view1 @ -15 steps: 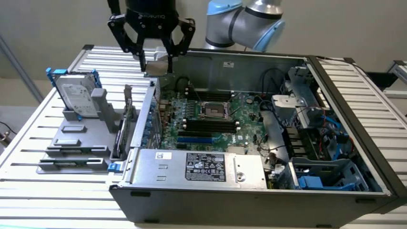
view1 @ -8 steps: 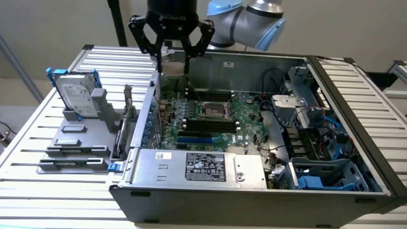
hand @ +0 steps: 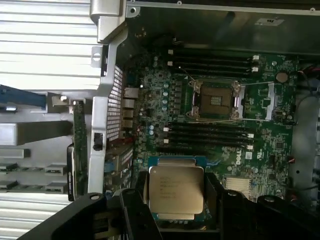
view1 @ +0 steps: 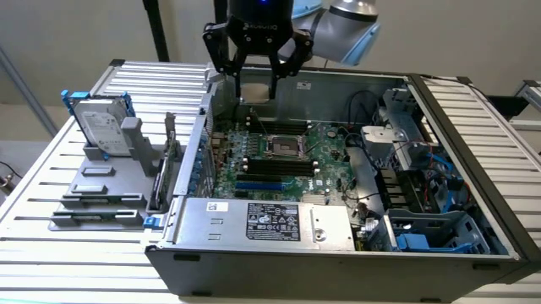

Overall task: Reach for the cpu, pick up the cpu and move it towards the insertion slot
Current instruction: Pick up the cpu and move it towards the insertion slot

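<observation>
fingers (hand: 176, 200) clamped on the cpu (hand: 176, 192), holding it up over the open pc case (view1: 338, 256). insertion slot (hand: 216, 100) sits open on the motherboard (hand: 260, 145) below, well apart from the chip.

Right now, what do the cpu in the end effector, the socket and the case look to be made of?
cpu: silvery metal lid, dull sheen with printed text, on a green board edge, held in the end effector.
Socket: bright metal frame, probably steel, around a dark, likely plastic, centre.
Case: grey painted sheet metal, judging by its thin folded walls.
</observation>
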Controlling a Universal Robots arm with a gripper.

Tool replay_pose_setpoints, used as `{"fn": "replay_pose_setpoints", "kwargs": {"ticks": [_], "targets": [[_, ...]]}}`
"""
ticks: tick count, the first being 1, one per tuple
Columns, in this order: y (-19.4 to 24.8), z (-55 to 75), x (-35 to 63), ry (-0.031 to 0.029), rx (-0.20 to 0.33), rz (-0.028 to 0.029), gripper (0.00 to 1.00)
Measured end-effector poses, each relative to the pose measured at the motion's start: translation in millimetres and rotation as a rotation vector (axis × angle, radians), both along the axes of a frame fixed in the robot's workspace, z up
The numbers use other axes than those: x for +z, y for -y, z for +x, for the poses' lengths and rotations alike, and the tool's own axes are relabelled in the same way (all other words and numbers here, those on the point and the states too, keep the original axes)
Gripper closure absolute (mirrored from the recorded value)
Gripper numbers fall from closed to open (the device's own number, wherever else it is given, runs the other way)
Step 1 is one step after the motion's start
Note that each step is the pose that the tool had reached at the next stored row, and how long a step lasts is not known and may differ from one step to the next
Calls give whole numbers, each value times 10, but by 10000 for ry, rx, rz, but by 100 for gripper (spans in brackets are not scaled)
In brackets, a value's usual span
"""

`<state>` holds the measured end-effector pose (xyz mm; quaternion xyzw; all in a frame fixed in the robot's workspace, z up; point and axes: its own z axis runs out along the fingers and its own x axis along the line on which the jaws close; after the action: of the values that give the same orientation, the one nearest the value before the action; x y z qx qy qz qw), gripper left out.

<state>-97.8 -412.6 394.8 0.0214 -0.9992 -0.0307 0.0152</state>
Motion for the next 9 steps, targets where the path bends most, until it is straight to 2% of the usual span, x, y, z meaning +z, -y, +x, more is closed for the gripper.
{"fn": "replay_pose_setpoints", "kwargs": {"ticks": [5,9], "targets": [[-118,197,-40,1,0,1,45],[-258,302,-76,0,0,1,45]]}}
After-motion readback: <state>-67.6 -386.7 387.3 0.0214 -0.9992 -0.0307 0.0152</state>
